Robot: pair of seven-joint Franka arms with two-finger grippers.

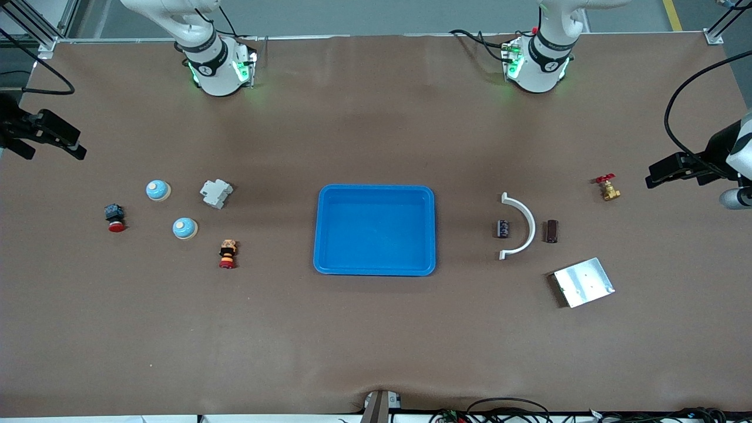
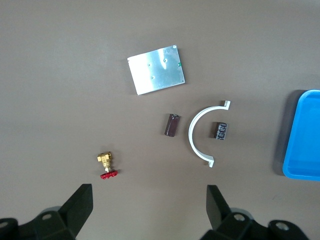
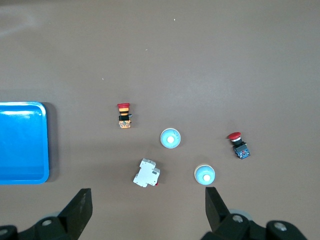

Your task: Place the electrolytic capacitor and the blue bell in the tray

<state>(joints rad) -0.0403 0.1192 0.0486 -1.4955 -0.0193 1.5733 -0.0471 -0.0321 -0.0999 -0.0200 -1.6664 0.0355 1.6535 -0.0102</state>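
The bright-blue tray lies empty at the table's middle; its edge shows in both wrist views. Two blue bells stand toward the right arm's end, also in the right wrist view. A dark capacitor and a brown one lie toward the left arm's end. My left gripper hangs open and empty high over that end. My right gripper hangs open and empty high over the bells' end.
A white curved piece lies between the capacitors. A silvery plate and a brass valve are nearby. A white circuit breaker and two red push buttons lie around the bells.
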